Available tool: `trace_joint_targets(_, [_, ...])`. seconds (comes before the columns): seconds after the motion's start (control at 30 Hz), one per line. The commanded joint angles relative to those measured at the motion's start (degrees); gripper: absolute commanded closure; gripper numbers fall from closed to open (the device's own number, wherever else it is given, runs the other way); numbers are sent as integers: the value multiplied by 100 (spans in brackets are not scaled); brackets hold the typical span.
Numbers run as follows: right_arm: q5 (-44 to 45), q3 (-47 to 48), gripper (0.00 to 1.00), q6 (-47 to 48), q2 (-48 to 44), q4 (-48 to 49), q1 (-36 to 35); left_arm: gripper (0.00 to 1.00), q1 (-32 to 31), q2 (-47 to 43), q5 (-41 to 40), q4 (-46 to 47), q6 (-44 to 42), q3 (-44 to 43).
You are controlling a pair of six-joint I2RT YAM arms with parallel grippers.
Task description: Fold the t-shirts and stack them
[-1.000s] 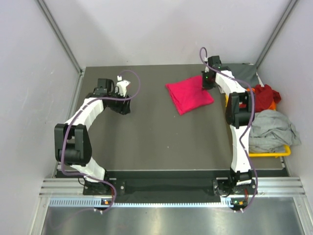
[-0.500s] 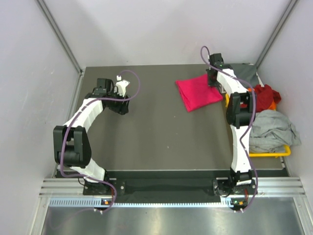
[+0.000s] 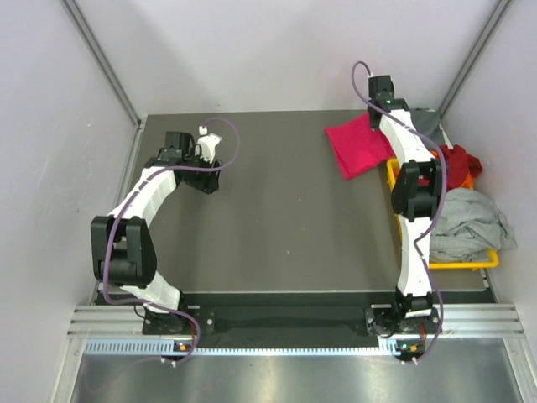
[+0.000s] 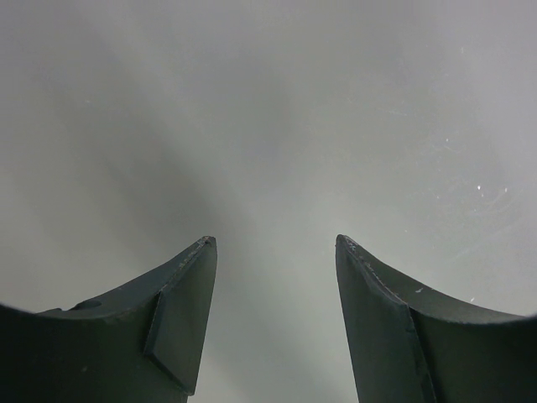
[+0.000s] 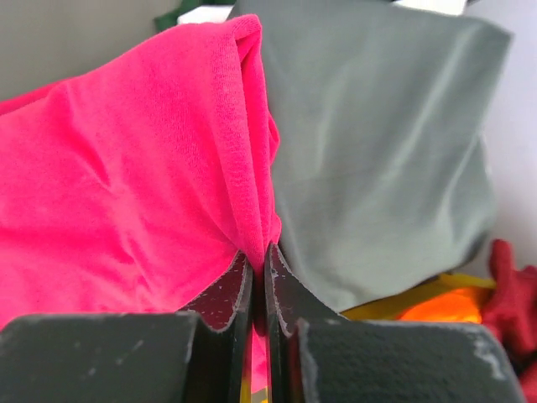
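Magenta-pink folded cotton t-shirt (image 3: 357, 149), which we judge soft, light and limp, lies at the far right of the dark bench (image 3: 277, 227) against a folded grey t-shirt (image 5: 377, 151), where we pinch its doubled edge in our closed right tool (image 5: 257, 256), our left tool (image 4: 273, 248) gaping empty.
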State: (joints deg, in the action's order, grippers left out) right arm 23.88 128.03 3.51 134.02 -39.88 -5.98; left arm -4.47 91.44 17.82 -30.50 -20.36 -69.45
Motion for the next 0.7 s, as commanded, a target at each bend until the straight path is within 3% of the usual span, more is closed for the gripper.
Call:
trace_joint_targets(0.0, [389,503,100,211,-508,270,70,36,16,14,-42,44,-65,-271])
trace_joint_targets(0.17, [592,750,100,475,-403,165,140,36,16,58,-104,71,-65,-280])
trace_joint_targets(0.67, [47,970,100,265,-736,165,545,36,16,155,-147,97,-47,-324])
